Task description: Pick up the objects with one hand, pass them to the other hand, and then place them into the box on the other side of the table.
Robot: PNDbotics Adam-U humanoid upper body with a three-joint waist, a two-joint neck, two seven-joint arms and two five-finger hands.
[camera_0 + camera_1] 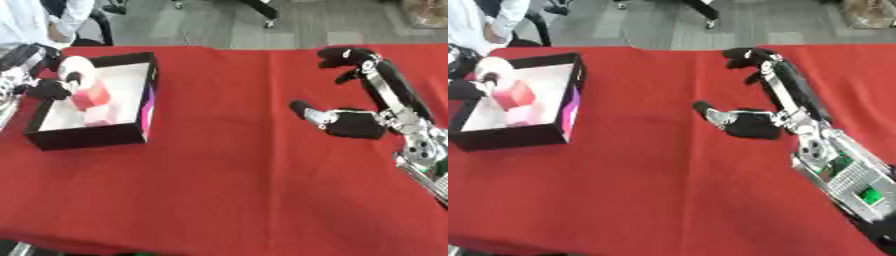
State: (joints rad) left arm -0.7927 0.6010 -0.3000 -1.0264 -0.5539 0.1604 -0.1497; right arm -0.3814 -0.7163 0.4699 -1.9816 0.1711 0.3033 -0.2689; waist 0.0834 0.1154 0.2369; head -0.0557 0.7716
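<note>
Left eye view has my left hand (48, 89) over the far-left part of the black box (150, 95) on the red tablecloth (227, 175), fingers curled round a white roundish object (77, 67) that sits just above the pink blocks (92, 97) already in the box. Over on the other side, my right hand (750, 122) hovers above the cloth well away from the box, fingers stretched out and holding nothing, thumb poking toward the middle of the table.
</note>
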